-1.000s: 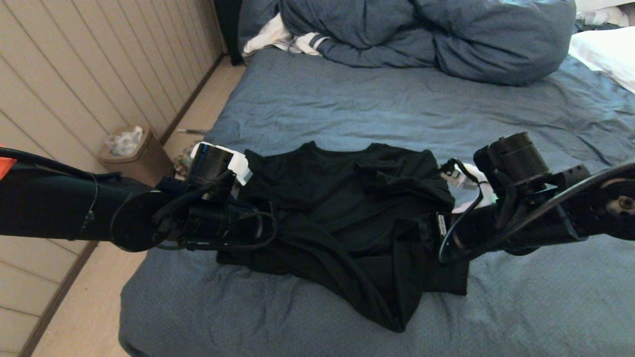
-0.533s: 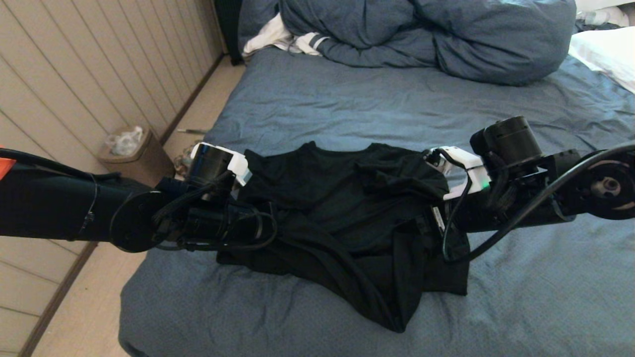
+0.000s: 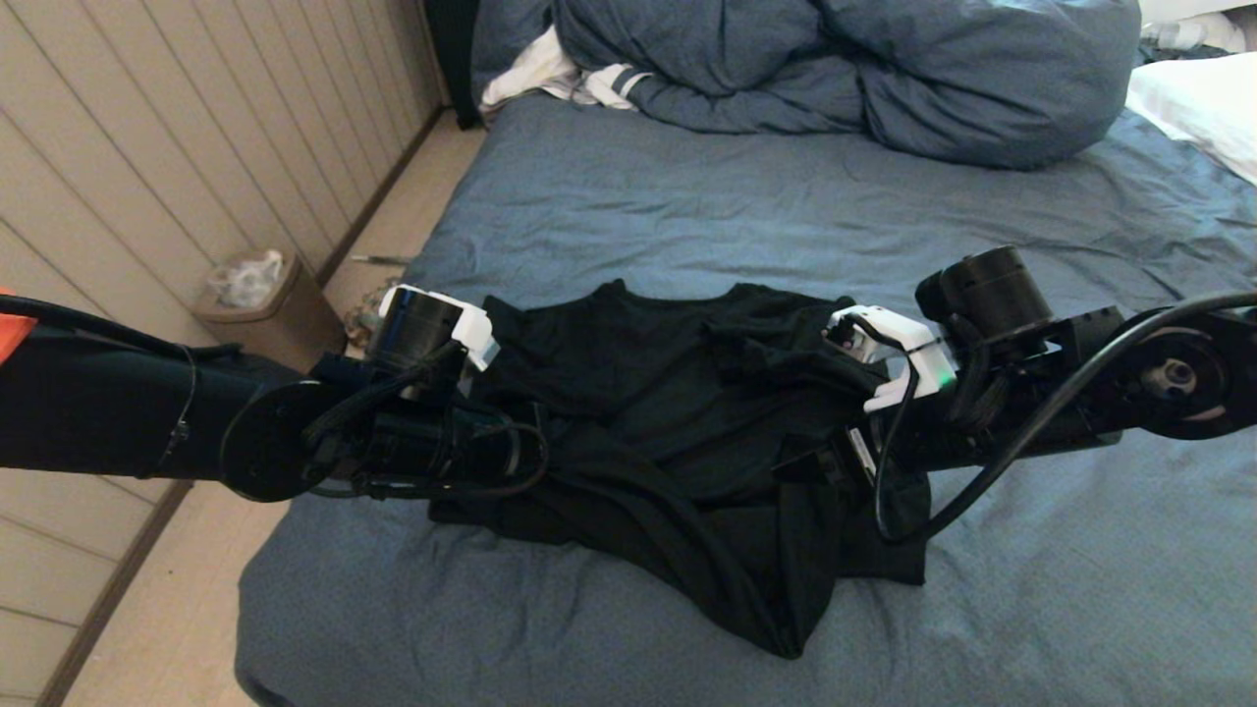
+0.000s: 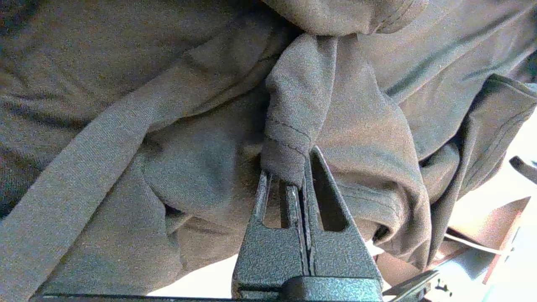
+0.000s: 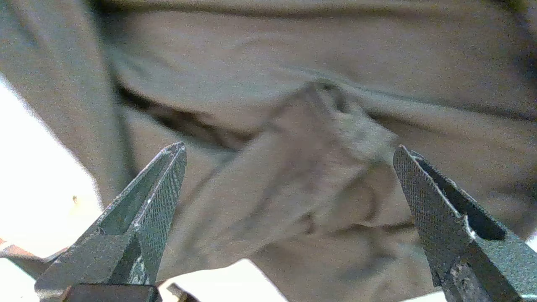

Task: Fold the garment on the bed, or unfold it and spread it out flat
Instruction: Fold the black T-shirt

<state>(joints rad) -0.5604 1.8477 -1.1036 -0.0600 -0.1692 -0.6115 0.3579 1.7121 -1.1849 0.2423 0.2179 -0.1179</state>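
On the near half of the bed [image 3: 687,216], the garment [image 3: 668,412] lies crumpled, plain black side up. The left gripper [image 4: 300,184] is clamped on a hemmed fold at its left edge. The right gripper [image 5: 289,167], fingers spread wide, faces bunched cloth at its right edge.

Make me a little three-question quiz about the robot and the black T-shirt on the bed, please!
1. True or false: the left hand is pinched shut on a hemmed fold of the black T-shirt.
2. The right hand is: A) shut on the white pillow; B) open, fingers spread by the T-shirt's rumpled cloth; C) holding the blue duvet.
3. Fill in: the T-shirt lies rumpled on the bed's slate-blue ____.

Key: 1 true; 2 B; 3 sheet.
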